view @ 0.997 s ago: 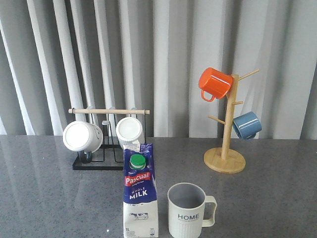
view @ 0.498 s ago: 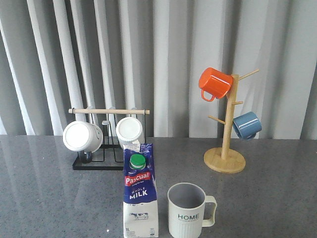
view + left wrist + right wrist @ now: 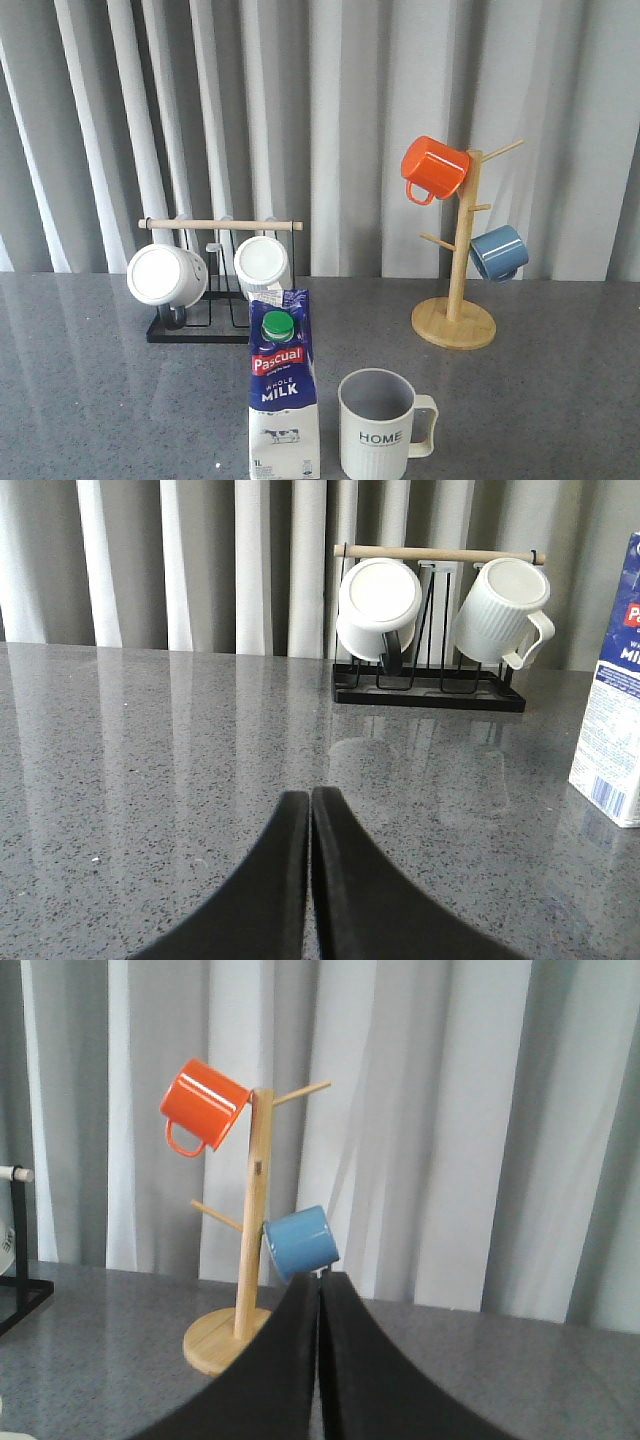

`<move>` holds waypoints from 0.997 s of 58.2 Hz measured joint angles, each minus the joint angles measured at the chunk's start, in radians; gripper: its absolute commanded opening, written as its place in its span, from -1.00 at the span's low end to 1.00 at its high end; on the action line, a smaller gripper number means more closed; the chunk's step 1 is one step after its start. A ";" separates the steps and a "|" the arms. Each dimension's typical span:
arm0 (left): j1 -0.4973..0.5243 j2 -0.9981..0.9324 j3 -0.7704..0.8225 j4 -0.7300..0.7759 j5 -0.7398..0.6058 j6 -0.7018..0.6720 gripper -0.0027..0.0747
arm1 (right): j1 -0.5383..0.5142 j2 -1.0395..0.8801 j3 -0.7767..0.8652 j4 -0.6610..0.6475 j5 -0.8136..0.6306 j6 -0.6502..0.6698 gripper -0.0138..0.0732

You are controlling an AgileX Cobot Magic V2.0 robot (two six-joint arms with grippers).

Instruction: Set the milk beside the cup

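Observation:
The milk [image 3: 284, 390], a tall blue-and-white carton with a green cap and a red "Pascual" label, stands upright at the table's front. Its edge also shows in the left wrist view [image 3: 614, 730]. The cup [image 3: 380, 424], a pale ribbed mug marked "HOME", stands just right of the milk with a small gap, its handle to the right. My left gripper [image 3: 309, 796] is shut and empty, low over the table left of the milk. My right gripper [image 3: 320, 1278] is shut and empty, facing the wooden mug tree. Neither gripper shows in the front view.
A black wire rack [image 3: 200, 330] with a wooden bar holds two white mugs [image 3: 166, 274] behind the milk; it also shows in the left wrist view [image 3: 430, 690]. A wooden mug tree [image 3: 455, 318] with an orange mug [image 3: 433, 168] and a blue mug [image 3: 498, 252] stands at the back right. Curtains hang behind.

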 measured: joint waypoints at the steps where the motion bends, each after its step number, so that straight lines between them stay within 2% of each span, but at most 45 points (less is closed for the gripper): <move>1: 0.000 0.000 0.000 0.000 0.000 0.000 -0.95 | 0.000 -0.009 0.000 0.000 0.002 -0.008 -0.70; 6: 0.000 0.000 0.000 0.000 0.000 0.000 -0.95 | 0.002 -0.074 0.000 0.000 0.047 -0.061 -0.70; 16: 0.000 0.000 0.000 0.000 0.000 0.000 -0.95 | 0.081 -0.246 0.011 0.000 0.324 -0.111 -0.70; 20: 0.000 0.000 0.000 0.000 0.000 0.000 -0.95 | 0.109 -0.324 0.052 0.001 0.360 -0.118 -0.70; 25: 0.000 0.000 0.000 0.000 0.001 0.000 -0.95 | 0.121 -0.426 0.170 0.021 0.328 -0.120 -0.70; 32: 0.000 0.000 0.000 0.000 0.001 0.000 -0.95 | 0.122 -0.582 0.404 0.082 0.183 -0.120 -0.70; 35: 0.000 0.000 0.000 0.000 0.001 0.000 -0.95 | 0.122 -0.634 0.470 0.125 0.164 -0.119 -0.70; 46: 0.000 0.000 0.000 0.000 0.002 0.000 -0.95 | 0.095 -0.702 0.495 0.171 0.275 -0.118 -0.70; 58: 0.000 0.000 0.000 0.000 0.002 0.000 -0.95 | 0.031 -0.702 0.495 0.150 0.287 -0.084 -0.70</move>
